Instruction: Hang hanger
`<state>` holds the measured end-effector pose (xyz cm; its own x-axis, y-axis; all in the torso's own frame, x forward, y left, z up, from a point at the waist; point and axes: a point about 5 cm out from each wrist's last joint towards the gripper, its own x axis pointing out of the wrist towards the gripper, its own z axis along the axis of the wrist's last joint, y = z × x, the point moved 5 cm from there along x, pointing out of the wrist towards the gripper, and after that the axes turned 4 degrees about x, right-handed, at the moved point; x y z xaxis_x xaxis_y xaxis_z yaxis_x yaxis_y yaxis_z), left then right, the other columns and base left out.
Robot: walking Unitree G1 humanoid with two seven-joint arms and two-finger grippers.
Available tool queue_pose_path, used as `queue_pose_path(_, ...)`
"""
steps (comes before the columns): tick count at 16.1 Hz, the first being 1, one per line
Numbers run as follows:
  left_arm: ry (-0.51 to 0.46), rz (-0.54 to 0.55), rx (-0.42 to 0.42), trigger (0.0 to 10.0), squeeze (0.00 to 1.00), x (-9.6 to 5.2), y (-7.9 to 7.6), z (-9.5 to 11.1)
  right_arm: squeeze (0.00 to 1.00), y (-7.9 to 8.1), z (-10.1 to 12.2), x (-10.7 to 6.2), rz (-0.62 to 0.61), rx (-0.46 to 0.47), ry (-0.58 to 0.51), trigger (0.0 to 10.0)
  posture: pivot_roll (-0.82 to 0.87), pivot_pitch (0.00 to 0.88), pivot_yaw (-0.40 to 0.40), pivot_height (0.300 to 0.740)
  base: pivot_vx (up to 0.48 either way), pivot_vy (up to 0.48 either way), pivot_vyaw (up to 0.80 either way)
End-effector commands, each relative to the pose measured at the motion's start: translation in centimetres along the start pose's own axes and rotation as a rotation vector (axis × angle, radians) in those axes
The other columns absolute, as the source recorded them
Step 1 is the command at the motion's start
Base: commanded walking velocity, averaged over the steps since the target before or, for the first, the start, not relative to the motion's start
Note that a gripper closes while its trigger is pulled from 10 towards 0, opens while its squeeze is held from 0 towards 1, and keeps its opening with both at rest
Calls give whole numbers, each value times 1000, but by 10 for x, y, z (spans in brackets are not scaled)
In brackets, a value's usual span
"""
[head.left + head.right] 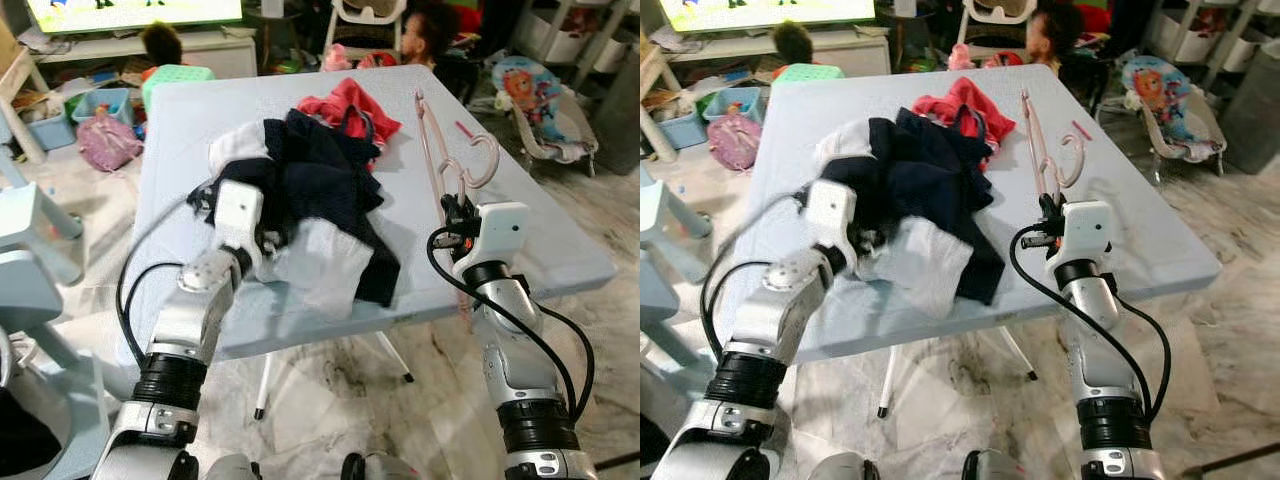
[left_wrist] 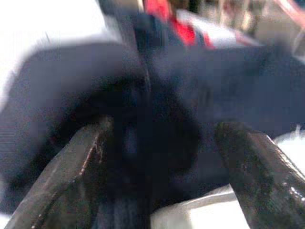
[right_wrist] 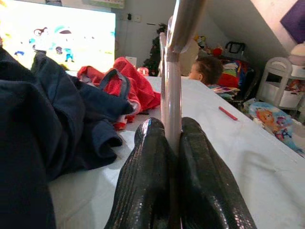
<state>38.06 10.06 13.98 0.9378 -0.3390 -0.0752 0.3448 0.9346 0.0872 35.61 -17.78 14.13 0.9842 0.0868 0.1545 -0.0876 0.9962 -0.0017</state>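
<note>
Where the right gripper [image 3: 172, 138] sits over the near right part of the light blue table [image 1: 560, 230], its two black fingers [image 3: 143, 191] are pressed together on the middle of the pink hanger [image 1: 447, 165], clamping the thin bar between them. The hanger extends from the gripper toward both the far and near sides of the table, so its long axis runs near to far, with a slight lean to the left at its far end. Its curved hook [image 1: 487, 160] lies to the right of the bar (roughly midway along the visible length) and curls out toward the right edge. The hanger is low over the tabletop; whether it touches the surface cannot be told.

The left gripper [image 2: 157, 157] is at the near left side of the pile of dark navy clothing [image 1: 320, 190], its fingers spread wide with dark fabric between them. A white garment [image 1: 320, 262] lies at the near edge of the pile, and a red garment [image 1: 345, 108] lies at its far side. A small pink stick [image 1: 464, 128] rests on the table to the right of the hanger, apart from it.
</note>
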Motion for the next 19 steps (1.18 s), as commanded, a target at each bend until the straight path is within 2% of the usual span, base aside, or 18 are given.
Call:
queue_pose_path(1,-135,88,84,10000,1000,-5,10,28,0,-1,-4,-2,-2,8,14,10000,3,31,-6,740,0,0,0)
queue_pose_path(2,-160,106,111,10000,1000,-8,11,31,0,-1,-4,-3,-3,9,14,10000,6,32,-5,740,0,0,0)
queue_pose_path(3,-218,184,208,10000,976,-20,16,33,0,0,-4,-3,-7,14,9,10000,6,32,-5,740,0,0,0)
queue_pose_path(4,-243,225,265,10000,635,-29,20,34,0,1,-2,-3,-6,13,4,10000,6,32,-5,740,0,0,0)
queue_pose_path(5,-256,230,248,10000,149,-34,19,37,0,0,-1,-3,-6,10,1,10000,7,37,-8,740,0,0,0)
queue_pose_path(6,-253,204,213,10000,165,-38,14,39,0,-2,-1,-3,-7,8,1,10000,9,37,-9,740,0,0,0)
queue_pose_path(7,-252,156,178,10000,251,-40,6,41,0,-3,-1,-4,-8,6,2,10000,13,37,-10,740,0,0,0)
queue_pose_path(8,-242,81,114,10000,388,-46,-8,41,0,-5,-2,-4,-10,2,4,10000,20,38,-10,740,0,0,0)
queue_pose_path(9,-238,20,71,10000,420,-50,-19,41,0,-5,-2,-4,-10,2,4,10000,22,38,-11,740,0,0,0)
queue_pose_path(11,-273,-100,92,10000,439,-62,-39,38,0,-3,-3,-3,-7,2,5,10000,31,39,-12,740,0,0,0)
queue_pose_path(13,-154,-255,77,10000,345,-71,-57,10,0,2,-3,-1,4,-2,3,10000,35,40,-13,740,0,0,0)
queue_pose_path(14,-132,-313,86,10000,298,-75,-64,4,0,2,-3,-1,4,-3,3,10000,34,43,-14,740,0,0,0)
queue_pose_path(15,-52,-386,62,10000,224,-80,-71,-10,0,0,-3,-2,1,-4,4,10000,33,45,-14,740,0,0,0)
queue_pose_path(16,-13,-421,50,10000,133,-81,-76,-18,0,-2,-4,-2,-2,-9,5,10000,26,47,-13,740,0,0,0)
queue_pose_path(17,25,-458,34,10000,0,-80,-79,-27,0,-3,-4,-3,-5,-12,6,10000,26,47,-13,740,0,0,0)
queue_pose_path(19,95,-492,89,10000,0,-70,-75,-48,0,-4,-3,-3,-7,-19,6,10000,18,48,-15,740,0,0,0)
